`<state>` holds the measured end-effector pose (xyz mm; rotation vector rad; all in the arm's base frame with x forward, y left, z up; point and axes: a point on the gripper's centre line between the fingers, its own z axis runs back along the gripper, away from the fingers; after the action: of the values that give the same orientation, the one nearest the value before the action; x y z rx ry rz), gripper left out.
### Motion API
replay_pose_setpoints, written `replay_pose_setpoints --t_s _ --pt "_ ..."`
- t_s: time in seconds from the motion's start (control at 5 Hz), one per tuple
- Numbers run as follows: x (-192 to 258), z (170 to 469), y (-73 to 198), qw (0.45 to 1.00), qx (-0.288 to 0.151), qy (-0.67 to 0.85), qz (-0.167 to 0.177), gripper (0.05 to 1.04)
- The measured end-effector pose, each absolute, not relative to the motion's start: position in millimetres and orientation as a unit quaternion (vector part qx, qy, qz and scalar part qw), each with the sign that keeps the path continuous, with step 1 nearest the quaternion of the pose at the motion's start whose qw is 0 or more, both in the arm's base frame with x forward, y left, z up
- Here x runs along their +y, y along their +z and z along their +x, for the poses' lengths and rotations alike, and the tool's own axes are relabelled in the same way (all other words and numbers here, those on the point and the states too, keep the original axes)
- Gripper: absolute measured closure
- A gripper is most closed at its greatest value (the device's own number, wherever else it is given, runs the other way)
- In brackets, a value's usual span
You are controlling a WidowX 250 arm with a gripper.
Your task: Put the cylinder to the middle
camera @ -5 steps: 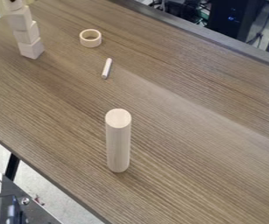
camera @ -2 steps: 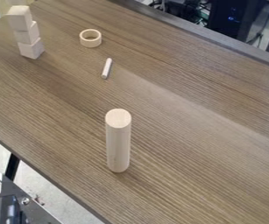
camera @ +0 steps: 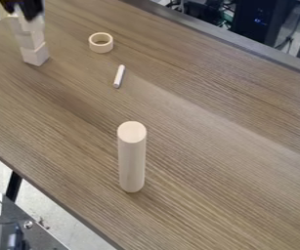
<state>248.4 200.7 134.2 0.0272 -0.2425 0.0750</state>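
Cylinder [camera: 132, 161] stands upright on the surface [camera: 211, 161], apart from the block stack [camera: 34, 52]. The gripper [camera: 23, 10], blurred, seems to hang over that stack; whether it is open or closed I cannot tell

Soft, even light covers the counter [camera: 198, 195], with a pale sheen slanting from centre toward the right edge. The cylinder's [camera: 132, 161] top is brighter than its side. Deep shade fills the upper right around a small blue glow [camera: 260, 20].

And there's the cylinder [camera: 132, 161], pale, smooth and tall, bolt upright toward the counter's [camera: 204, 146] near side, flat round top up.
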Motion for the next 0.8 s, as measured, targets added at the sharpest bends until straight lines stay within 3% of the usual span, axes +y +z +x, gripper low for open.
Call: replay_pose_setpoints --t_s 0.4,0.8 --pt "157.4 252.1 113.2 0.995 -0.098 -0.034 0.007 0.578" --pt "156.3 259.0 75.6 0.996 -0.071 -0.047 -0.004 0.578"
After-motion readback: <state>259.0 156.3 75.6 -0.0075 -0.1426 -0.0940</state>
